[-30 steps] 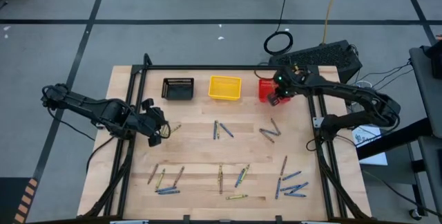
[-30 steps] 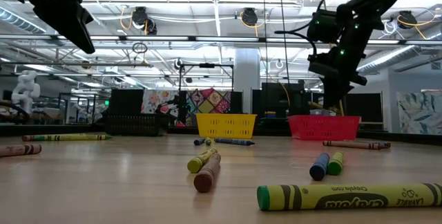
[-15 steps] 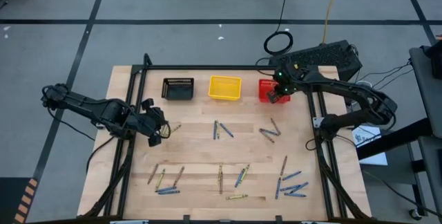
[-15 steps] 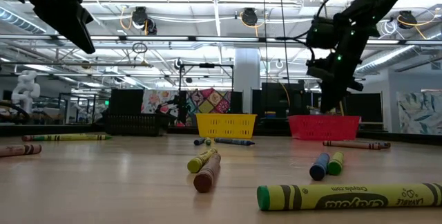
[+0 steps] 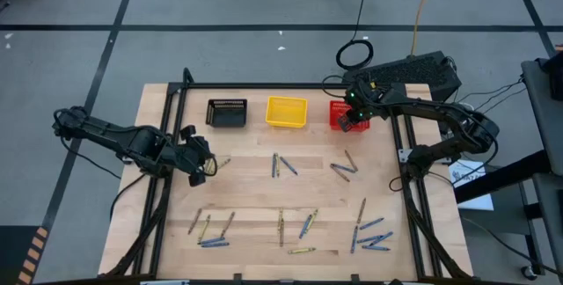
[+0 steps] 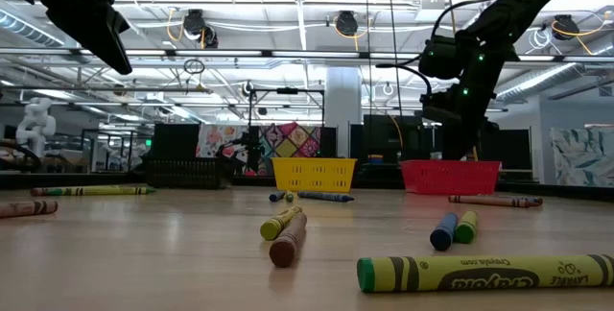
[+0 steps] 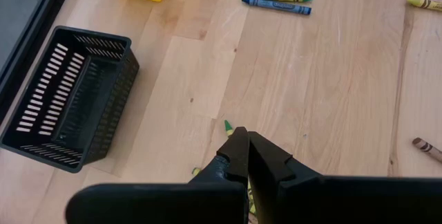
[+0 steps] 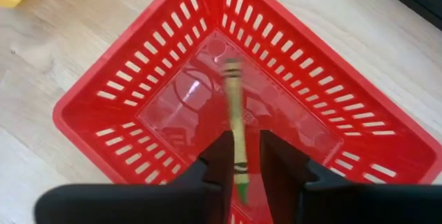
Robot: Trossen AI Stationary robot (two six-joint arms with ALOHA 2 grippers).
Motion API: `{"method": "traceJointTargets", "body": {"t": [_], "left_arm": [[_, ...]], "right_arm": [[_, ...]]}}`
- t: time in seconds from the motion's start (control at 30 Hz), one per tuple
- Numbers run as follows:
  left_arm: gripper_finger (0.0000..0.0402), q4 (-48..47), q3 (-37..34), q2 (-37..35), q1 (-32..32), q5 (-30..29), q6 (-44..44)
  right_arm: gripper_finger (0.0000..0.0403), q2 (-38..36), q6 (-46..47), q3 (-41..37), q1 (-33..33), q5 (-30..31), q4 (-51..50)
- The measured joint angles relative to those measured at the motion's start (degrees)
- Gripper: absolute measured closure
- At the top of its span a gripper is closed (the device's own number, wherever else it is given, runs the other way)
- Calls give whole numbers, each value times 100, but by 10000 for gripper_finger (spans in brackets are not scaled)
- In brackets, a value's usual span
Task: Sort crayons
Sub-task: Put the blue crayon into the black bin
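**Right gripper over red basket, crayon between parted fingers**

The right gripper (image 8: pixel 242 156) is hanging directly above the red plastic mesh basket (image 8: pixel 138 79) at the table's far edge, about 1 o'clock from table centre. Its fingers are standing partly apart, and an olive-green wax crayon (image 8: pixel 235 120) is lying lengthwise in the gap, its tip pointing back toward the gripper; whether the pads are touching it cannot be told.

The left gripper (image 7: pixel 243 146) is idling above the table's left side, near 9 o'clock, fingers pressed together with nothing between them. A green-tipped crayon (image 7: pixel 227 124) is lying on the light wooden tabletop (image 5: pixel 251 193) just beneath it.

The black mesh basket (image 5: pixel 226 113) and yellow mesh basket (image 5: pixel 286 112) are sitting in the same far row as the red one. Loose crayons, blue, olive and brown (image 5: pixel 303 225), are lying scattered from the table's centre to its near edge, 4 to 8 o'clock.
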Motion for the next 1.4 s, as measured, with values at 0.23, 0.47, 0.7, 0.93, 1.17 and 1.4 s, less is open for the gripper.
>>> {"method": "traceJointTargets", "body": {"t": [0.23,0.47,0.7,0.93,1.17,1.4], "left_arm": [[394,2,0,0,0,2,2],[394,5,0,1,0,-336,61],[389,9,0,0,0,-444,46],[343,20,0,1,-1,-446,15],[316,457,0,0,-1,-496,-2],[315,812,2,201,4,7,26]], "right_arm": [[324,0,47,0,2,0,0],[321,-110,61,0,76,0,6],[320,-630,64,0,90,0,39],[320,-1060,171,0,99,0,20],[320,-1299,392,0,452,-25,-19],[321,-1651,902,0,1086,-20,-321]]}}
